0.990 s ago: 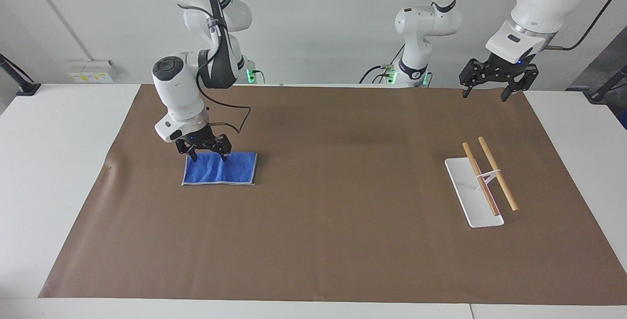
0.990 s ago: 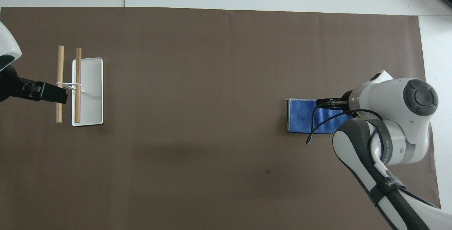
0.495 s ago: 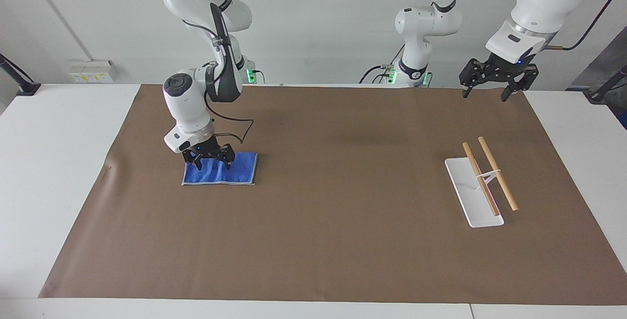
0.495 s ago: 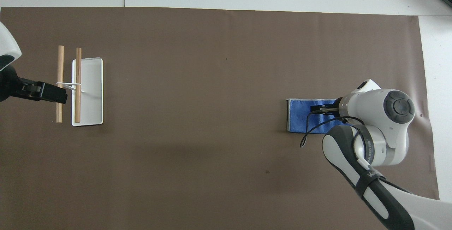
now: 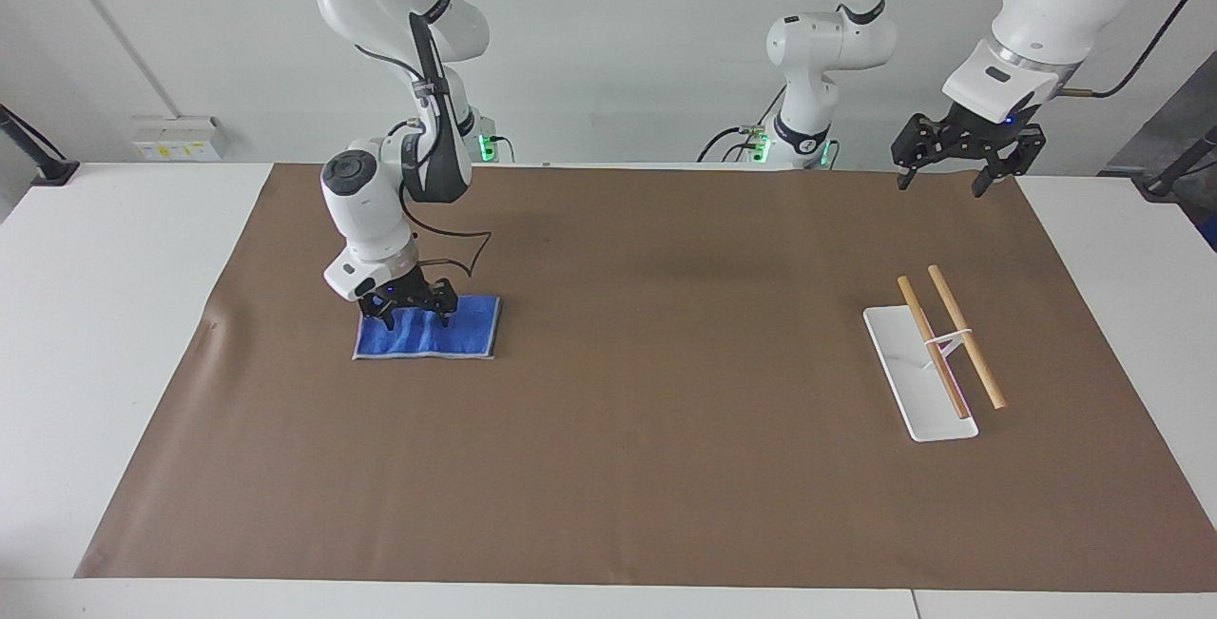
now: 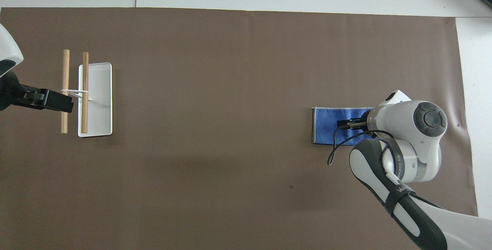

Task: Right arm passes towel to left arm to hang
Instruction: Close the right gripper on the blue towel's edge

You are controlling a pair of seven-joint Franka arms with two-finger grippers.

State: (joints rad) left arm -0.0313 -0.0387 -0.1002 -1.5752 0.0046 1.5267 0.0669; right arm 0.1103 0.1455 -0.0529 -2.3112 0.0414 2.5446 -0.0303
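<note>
Right gripper is down on the towel, fingers spread apart with tips planted on the cloth at the middle of the towel; nothing pinched between them yet. A second ago it sat a touch higher and closer to the right arm's end of the table, and the right arm was leaning further out; half a second ago it was nearly where it is now, so only a small settle since then. Towel itself has not moved: flat on the brown mat, toward the right arm's end of the table, closer to the mat's robot-side edge than to its opposite edge (overhead view shows the right arm's wrist covering the end of the towel toward that arm's end of the table). Towel edges look the same in all frames.

Middle of the mat: no change.

Rack, white base with two wooden bars, sits toward the left arm's end, unmoved. Left gripper hangs in the air over the mat at that end, fingers wide apart, holding nothing; the left arm waits, same pose throughout.
</note>
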